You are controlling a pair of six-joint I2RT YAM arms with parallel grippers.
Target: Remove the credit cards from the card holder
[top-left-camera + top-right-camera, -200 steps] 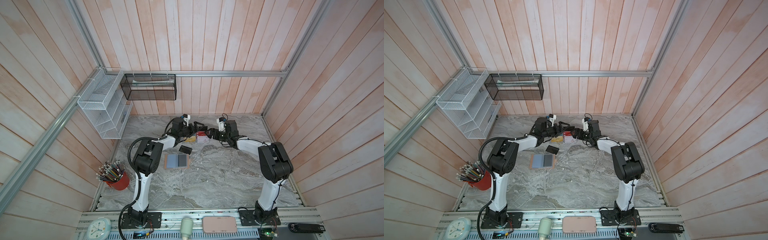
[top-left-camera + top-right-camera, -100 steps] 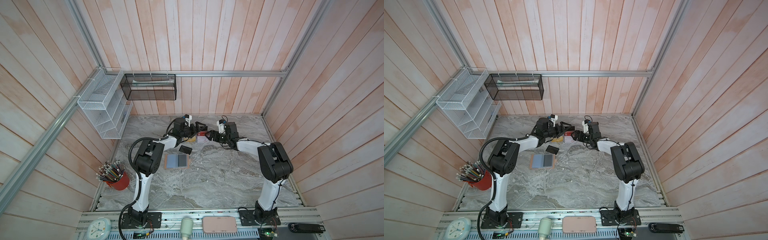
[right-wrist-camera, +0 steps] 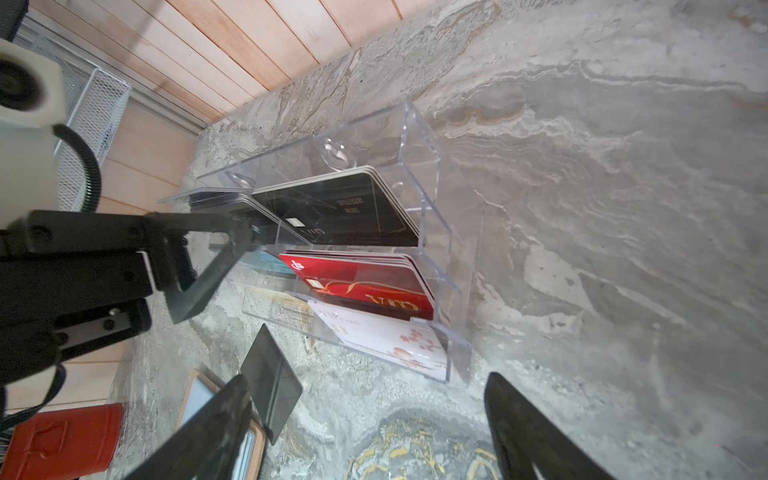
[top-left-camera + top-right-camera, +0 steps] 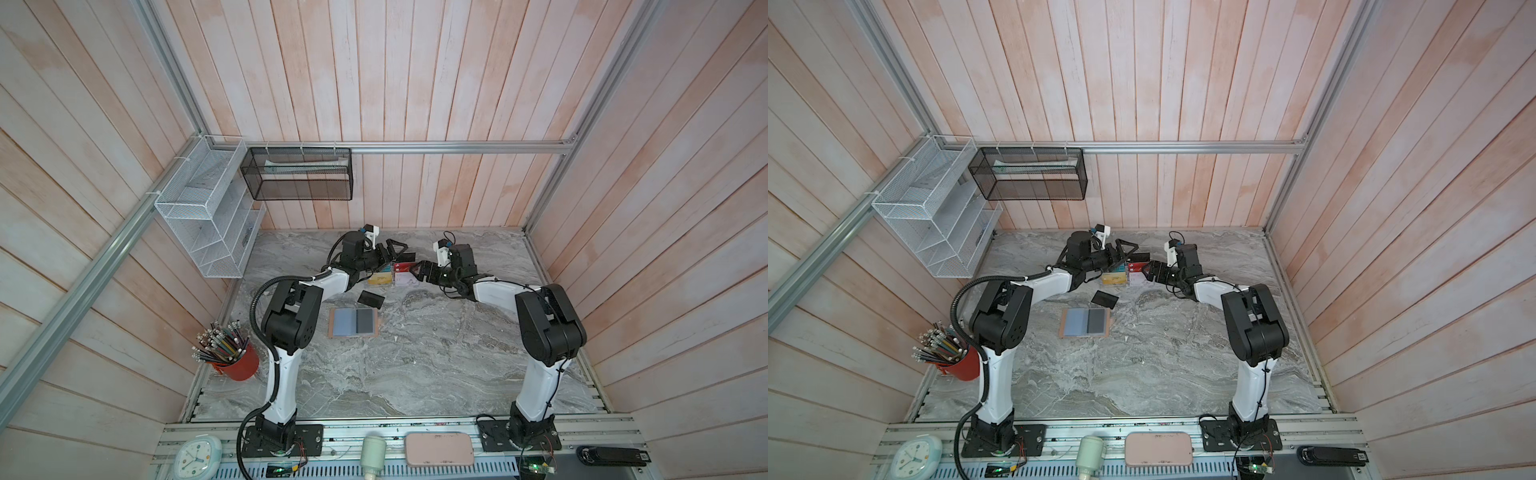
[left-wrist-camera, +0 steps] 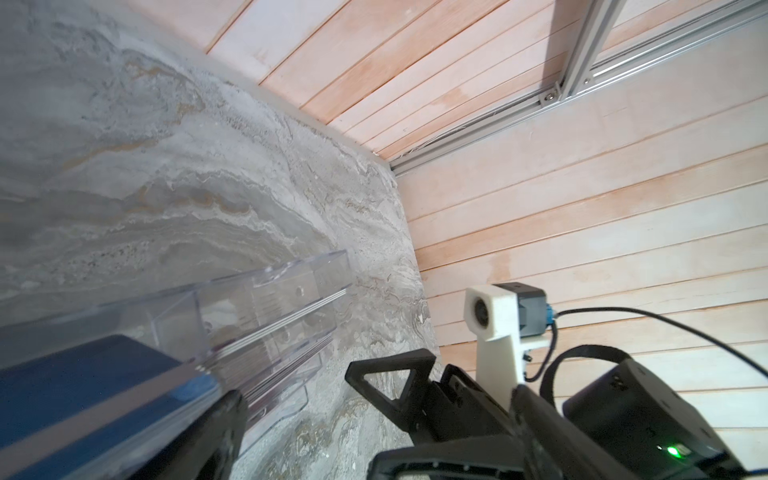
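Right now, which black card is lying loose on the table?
The plain black card, flat on the table between the clear rack and the open card holder. The other black cards stand in the rack's back tier.

One card holder (image 4: 353,328) lies open, showing two lining panels: one pale blue, one grey. One loose black card (image 4: 370,299) sits just behind it, and one clear rack (image 4: 390,277) stands farther behind. Left of the card holder are one red cup (image 4: 237,368) of pencils and two wire baskets – one white basket (image 4: 203,208), one black basket (image 4: 299,176). In front of it are one clock (image 4: 197,455) and one pink case (image 4: 438,449).
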